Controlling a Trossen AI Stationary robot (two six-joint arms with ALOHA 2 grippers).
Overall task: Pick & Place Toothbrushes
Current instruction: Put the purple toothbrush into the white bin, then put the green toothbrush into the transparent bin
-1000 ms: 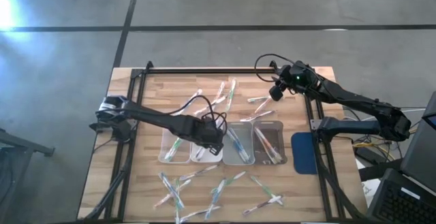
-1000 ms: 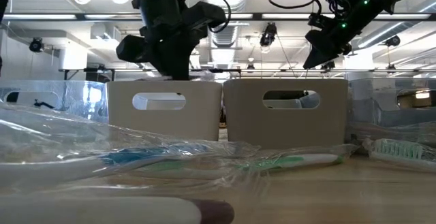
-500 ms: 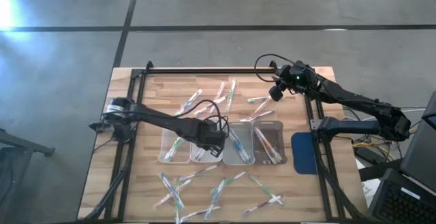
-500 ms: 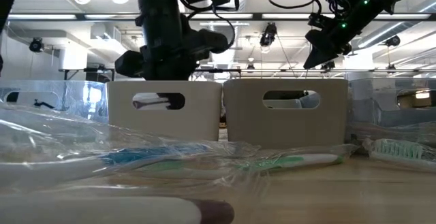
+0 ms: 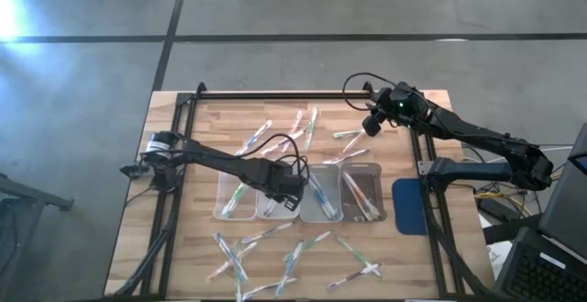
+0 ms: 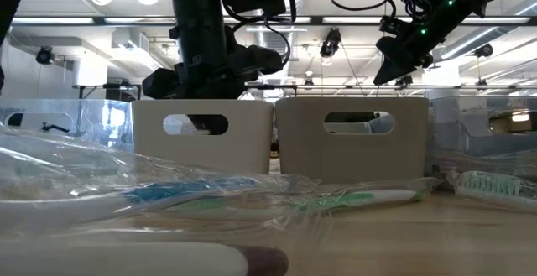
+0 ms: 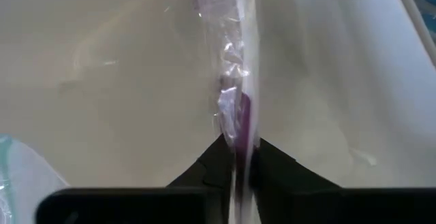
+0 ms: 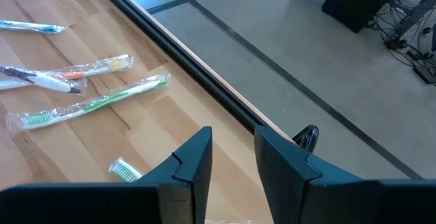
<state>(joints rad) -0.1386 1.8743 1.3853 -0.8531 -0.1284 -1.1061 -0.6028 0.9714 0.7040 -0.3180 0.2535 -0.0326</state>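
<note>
Purple-handled wrapped toothbrush (image 7: 237, 108) pinched between the left gripper (image 7: 235, 157) fingers, down inside the second tray from the left (image 5: 271, 212), crinkled wrapper trailing away along the pale tray floor. Down low over that tray, wrist and cables bunched above the rim. Over on the far right edge of the wooden table (image 5: 202, 128): right gripper (image 8: 233, 149) held up high, fingers spread, nothing between them. Below it, a green toothbrush (image 8: 88, 106) and an orange one (image 8: 65, 74) lying loose on the wood. More wrapped toothbrushes (image 5: 293, 256) scattered along the near edge, others resting in the trays.
</note>
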